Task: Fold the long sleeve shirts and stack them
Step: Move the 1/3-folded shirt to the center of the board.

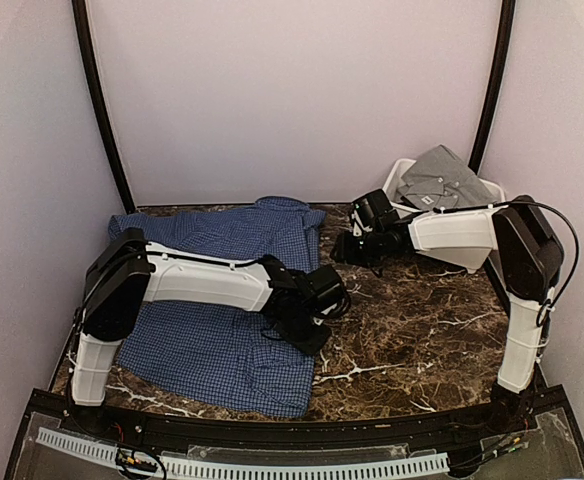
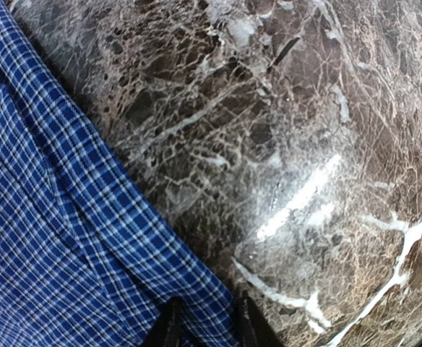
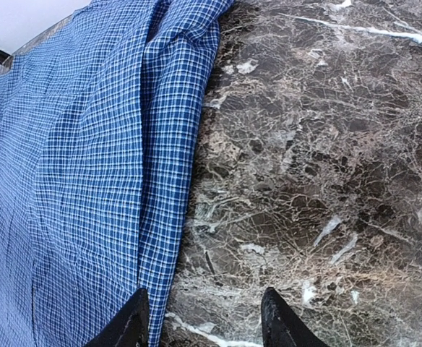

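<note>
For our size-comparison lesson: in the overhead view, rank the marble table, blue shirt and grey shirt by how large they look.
1. marble table
2. blue shirt
3. grey shirt, crumpled and farther back, so true size unsure

The navy checked shirt (image 1: pixel 212 350) on the worktop (image 1: pixel 412 330) was blue with a fine white check. The worktop was dark brown marble, veined white and tan. At its far right corner were a plain grey shirt (image 1: pixel 442 178) and a white bin (image 1: pixel 399 183). The left arm (image 1: pixel 207 282) and the right arm (image 1: pixel 452 232) were white with black joints.
</note>
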Action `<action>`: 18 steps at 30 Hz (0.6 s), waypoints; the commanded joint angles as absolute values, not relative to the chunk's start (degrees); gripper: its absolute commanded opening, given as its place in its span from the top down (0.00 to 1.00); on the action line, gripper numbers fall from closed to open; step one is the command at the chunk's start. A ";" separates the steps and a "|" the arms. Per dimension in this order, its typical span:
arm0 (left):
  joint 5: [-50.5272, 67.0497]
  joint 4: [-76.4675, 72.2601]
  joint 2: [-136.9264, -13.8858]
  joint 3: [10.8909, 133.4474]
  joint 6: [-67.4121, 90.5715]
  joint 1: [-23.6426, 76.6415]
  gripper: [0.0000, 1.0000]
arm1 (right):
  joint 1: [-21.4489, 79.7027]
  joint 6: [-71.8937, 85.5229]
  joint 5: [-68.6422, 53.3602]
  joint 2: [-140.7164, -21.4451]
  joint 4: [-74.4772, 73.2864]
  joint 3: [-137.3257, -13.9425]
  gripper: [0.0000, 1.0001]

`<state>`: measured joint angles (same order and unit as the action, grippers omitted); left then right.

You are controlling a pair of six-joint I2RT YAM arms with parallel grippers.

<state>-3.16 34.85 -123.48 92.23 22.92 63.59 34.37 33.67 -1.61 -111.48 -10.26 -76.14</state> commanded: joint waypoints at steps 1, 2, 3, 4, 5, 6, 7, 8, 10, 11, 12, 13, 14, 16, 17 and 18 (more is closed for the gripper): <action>-7.69 39.90 -124.54 93.78 21.64 64.59 0.81 | 34.07 32.79 -1.68 -110.53 -8.01 -76.53 0.51; -7.76 40.12 -124.74 93.83 21.54 64.60 0.84 | 34.05 32.72 -1.60 -110.66 -8.00 -76.67 0.51; -7.81 40.57 -124.77 93.86 21.36 64.60 0.90 | 34.05 32.75 -1.58 -110.84 -7.80 -76.72 0.50; -7.77 40.90 -124.75 93.86 21.29 64.67 0.93 | 34.00 32.64 -1.58 -111.03 -7.62 -76.80 0.50; -7.48 41.49 -124.69 93.98 21.24 64.68 0.98 | 33.97 32.52 -1.77 -111.32 -7.43 -77.00 0.50; -7.17 41.71 -124.34 93.74 20.98 64.73 0.99 | 33.87 32.29 -2.02 -111.74 -7.39 -77.30 0.50; -6.38 41.89 -124.00 93.45 20.86 64.75 1.00 | 33.84 31.81 -2.29 -112.26 -7.38 -77.88 0.50; -5.87 41.82 -122.80 92.36 20.51 64.75 1.00 | 33.76 31.37 -2.55 -112.78 -7.34 -78.52 0.49; -4.05 41.04 -120.23 90.00 19.76 64.71 1.00 | 33.75 30.52 -2.86 -114.44 -7.40 -80.26 0.48; -2.90 40.60 -119.26 89.12 19.46 64.70 1.00 | 33.64 30.12 -2.91 -115.35 -7.71 -81.58 0.48; -2.20 40.43 -117.40 87.58 18.80 64.69 1.00 | 33.58 29.74 -2.90 -116.44 -8.18 -83.01 0.48; -0.86 39.90 -116.58 86.77 18.54 64.69 1.00 | 33.51 29.56 -2.81 -117.53 -8.60 -84.45 0.48; -0.52 39.73 -115.03 85.24 18.08 64.69 1.00 | 33.38 29.35 -2.66 -118.76 -8.95 -85.91 0.48; 3.26 39.31 -113.07 83.21 17.59 64.69 1.00 | 33.04 29.31 -2.59 -121.01 -9.11 -88.33 0.48; 4.53 39.25 -111.98 82.61 17.54 64.69 1.00 | 32.84 29.28 -2.77 -121.99 -9.23 -89.36 0.48; 5.03 39.22 -111.49 81.25 17.44 64.62 1.00 | 32.65 29.41 -2.88 -122.90 -9.31 -90.53 0.48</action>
